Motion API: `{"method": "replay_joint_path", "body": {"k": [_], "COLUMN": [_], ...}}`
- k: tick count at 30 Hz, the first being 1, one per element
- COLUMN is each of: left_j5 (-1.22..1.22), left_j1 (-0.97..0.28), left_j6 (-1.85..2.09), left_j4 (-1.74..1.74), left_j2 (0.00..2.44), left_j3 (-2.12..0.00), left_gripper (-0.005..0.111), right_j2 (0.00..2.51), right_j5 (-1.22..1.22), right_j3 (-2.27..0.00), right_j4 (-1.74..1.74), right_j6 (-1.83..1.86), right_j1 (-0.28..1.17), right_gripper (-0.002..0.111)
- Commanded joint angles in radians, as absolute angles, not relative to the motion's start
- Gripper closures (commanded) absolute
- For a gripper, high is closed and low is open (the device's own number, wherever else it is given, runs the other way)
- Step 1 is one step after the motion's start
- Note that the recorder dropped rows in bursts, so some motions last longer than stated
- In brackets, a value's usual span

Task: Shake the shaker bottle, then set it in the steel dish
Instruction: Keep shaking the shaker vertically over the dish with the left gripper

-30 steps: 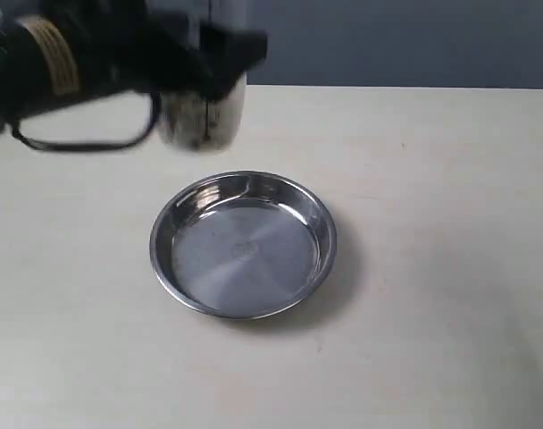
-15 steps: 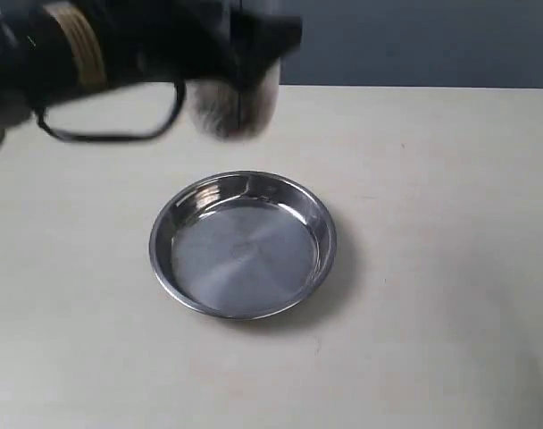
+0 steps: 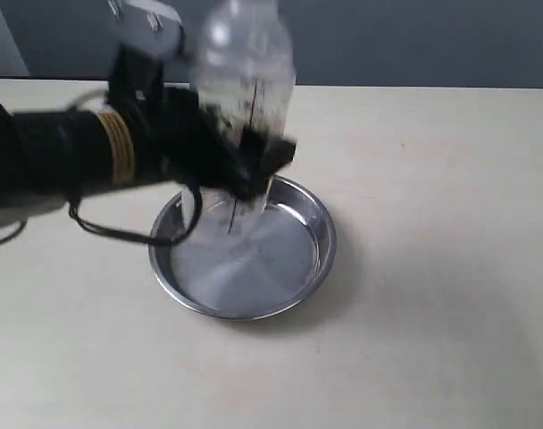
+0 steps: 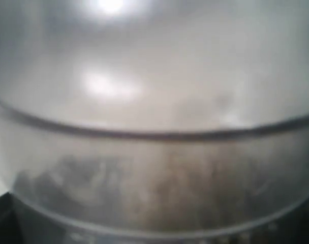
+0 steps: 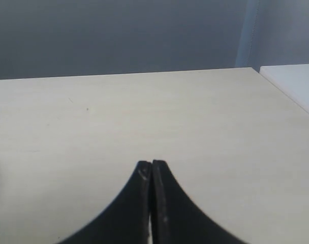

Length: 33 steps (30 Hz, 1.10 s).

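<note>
The shaker bottle (image 3: 245, 71), clear frosted plastic with a domed lid and a black printed scale, stands upright and blurred by motion over the steel dish (image 3: 294, 264). Its base is at the dish's far left part; whether it touches the bottom I cannot tell. My left gripper (image 3: 242, 165) is shut on the bottle's lower body, reaching in from the left. In the left wrist view the shaker bottle (image 4: 154, 101) fills the frame, with brownish bits low inside. My right gripper (image 5: 151, 163) is shut with nothing in it, above bare table, and does not show in the exterior view.
The dish rests on a pale beige table (image 3: 432, 179) before a grey-blue wall. A black cable (image 3: 120, 234) loops under the left arm near the dish's left rim. In the right wrist view the table's corner (image 5: 256, 68) shows beside a white surface.
The left arm has come down from above the table's far side toward me. The bottle, earlier high behind the dish, now stands upright over the dish. The dish has not moved.
</note>
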State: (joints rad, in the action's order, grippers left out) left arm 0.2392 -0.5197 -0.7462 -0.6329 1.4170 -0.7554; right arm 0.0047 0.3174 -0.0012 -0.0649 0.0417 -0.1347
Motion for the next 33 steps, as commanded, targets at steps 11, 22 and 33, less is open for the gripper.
{"method": "replay_joint_path", "body": {"k": [11, 22, 33], "left_j5": [0.355, 0.318, 0.345], "left_j1": [-0.516, -0.541, -0.558], "left_j6": [-0.688, -0.694, -0.695], "left_j4": [-0.569, -0.547, -0.578], "left_j2": [1.297, 1.355, 1.328], "left_j3": [-0.815, -0.794, -0.820], "left_gripper": [0.106, 0.106, 0.106], "right_j2": [0.000, 0.000, 0.000], "right_j5": [0.305, 0.305, 0.305], "right_j3": [0.000, 0.000, 0.000], "right_j4": [-0.066, -0.066, -0.066], "right_j6": [0.044, 0.044, 0.044], "right_j1": [-0.138, -0.138, -0.138], "right_gripper": [0.109, 0.109, 0.109]}}
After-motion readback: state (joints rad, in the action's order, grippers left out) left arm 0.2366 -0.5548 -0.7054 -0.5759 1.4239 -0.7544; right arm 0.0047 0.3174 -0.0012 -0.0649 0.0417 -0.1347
